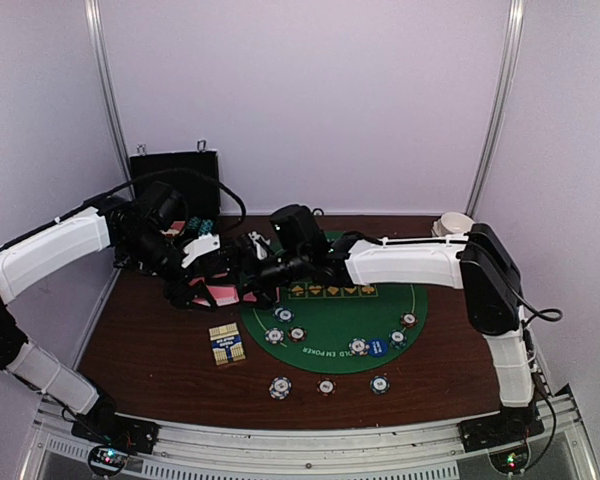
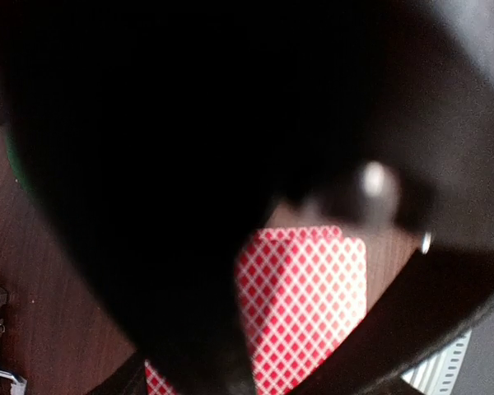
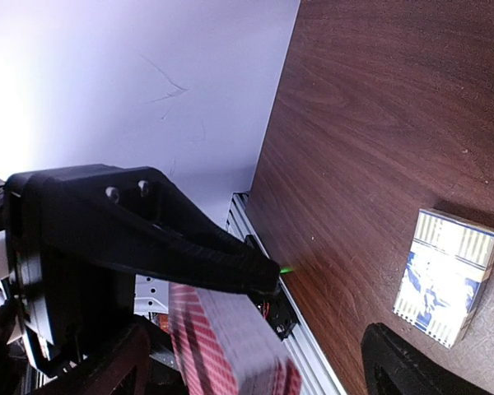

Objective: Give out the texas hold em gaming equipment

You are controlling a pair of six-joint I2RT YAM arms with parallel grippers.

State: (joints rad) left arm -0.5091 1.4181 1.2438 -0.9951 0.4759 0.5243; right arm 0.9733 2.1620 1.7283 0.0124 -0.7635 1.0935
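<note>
- Left fingers: closed, apparently on the deck of pink-backed cards, which is held clear of the table just left of the green mat.
- Right fingers: spread wide, holding nothing.
- Key relation: the deck sits inside the right fingers' gap, nearer the left one and apart from the right. It shows edge-on, long axis roughly along the fingers.
- Both arms meet at the deck. The right is free, so it is likely the one to draw a card.
- Chips lie on the mat.
</note>
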